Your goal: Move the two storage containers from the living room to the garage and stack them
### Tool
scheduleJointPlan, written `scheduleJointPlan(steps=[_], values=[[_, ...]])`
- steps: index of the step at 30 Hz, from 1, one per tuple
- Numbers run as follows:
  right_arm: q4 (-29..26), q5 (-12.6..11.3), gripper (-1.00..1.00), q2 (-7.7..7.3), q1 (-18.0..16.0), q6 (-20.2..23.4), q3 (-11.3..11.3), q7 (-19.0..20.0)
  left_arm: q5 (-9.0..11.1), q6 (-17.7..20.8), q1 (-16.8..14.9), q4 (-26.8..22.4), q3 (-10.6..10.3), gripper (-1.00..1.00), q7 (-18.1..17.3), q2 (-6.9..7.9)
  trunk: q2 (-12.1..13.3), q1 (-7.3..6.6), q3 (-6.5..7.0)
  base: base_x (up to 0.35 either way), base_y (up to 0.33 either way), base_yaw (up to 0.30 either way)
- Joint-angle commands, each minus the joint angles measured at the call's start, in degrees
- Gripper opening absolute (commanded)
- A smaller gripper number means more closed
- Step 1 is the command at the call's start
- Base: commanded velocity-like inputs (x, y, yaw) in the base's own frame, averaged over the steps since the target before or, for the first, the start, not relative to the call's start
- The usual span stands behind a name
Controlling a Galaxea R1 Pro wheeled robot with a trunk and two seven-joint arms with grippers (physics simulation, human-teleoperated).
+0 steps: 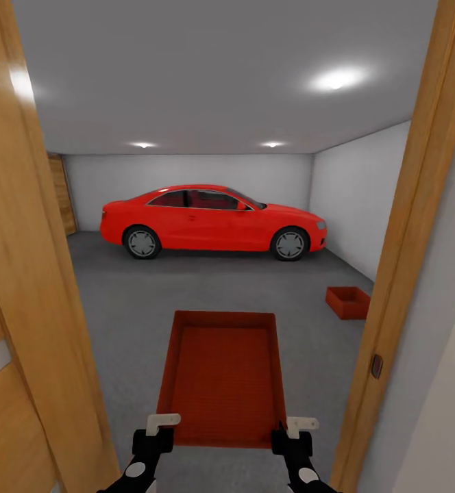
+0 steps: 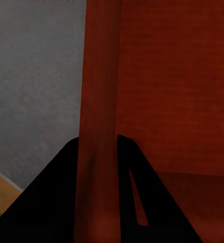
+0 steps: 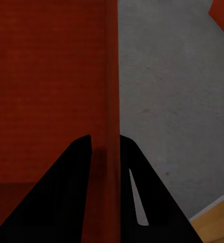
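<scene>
I hold an orange-red storage container [image 1: 222, 366] out in front of me in the doorway to the garage, above the dark grey floor [image 1: 138, 301]. My left gripper [image 1: 162, 424] is shut on its left wall [image 2: 99, 126] near the close corner. My right gripper [image 1: 292, 428] is shut on its right wall [image 3: 111, 101]. A second storage container [image 1: 348, 302] sits on the garage floor at the right, near the white wall; a corner of this second container [image 3: 222, 12] also shows in the right wrist view.
A red car [image 1: 212, 220] is parked across the far end of the garage. Wooden door frame posts stand close on my left [image 1: 29, 294] and right [image 1: 409, 274]. A wooden door [image 1: 64, 195] is at the back left.
</scene>
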Motion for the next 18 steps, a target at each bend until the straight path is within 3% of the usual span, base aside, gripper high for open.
scheduleJointPlan(steps=[1,10,18], values=[[-3.3,1.0,-1.0,0.0,-0.1,-1.0,-1.2,0.8,0.2,-0.1,0.0,0.1,0.1,-1.0,0.6,0.07,-0.1,0.02,-0.11,0.0,0.0,-0.012],[-3.3,1.0,-1.0,0.0,-0.1,-1.0,-1.2,0.8,0.4,-0.1,0.0,0.1,0.1,-1.0,0.6,0.07,-0.1,0.02,-0.11,0.022,0.0,-0.002],[-3.3,1.0,-1.0,0.0,-0.1,-1.0,-1.2,0.8,0.6,0.0,0.0,0.1,0.2,-1.0,0.6,0.07,-0.1,0.02,-0.11,0.283,0.0,0.0]])
